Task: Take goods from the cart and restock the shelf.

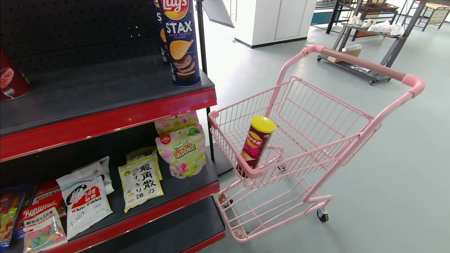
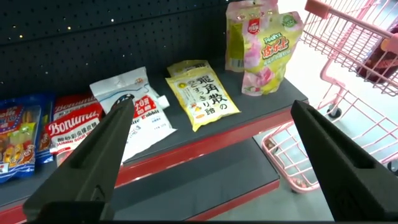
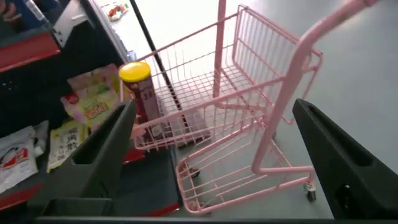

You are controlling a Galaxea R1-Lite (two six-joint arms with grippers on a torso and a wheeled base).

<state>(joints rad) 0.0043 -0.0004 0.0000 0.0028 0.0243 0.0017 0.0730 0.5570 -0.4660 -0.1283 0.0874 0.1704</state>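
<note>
chip can (image 1: 256,144): stands in the near-left corner of the cart (image 1: 362,65), beside the shelf (image 1: 105,88).
handling: I judge it light, stiff, slick; I'd grab mid-body.
left end effector (image 2: 211,106): released, empty.
right end effector (image 3: 214,104): released, empty.

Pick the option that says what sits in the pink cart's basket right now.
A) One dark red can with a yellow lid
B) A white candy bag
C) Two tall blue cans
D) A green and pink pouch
A: a single dark red can with a yellow lid stands in a corner of the cart, on the side nearest the shelf.
</note>
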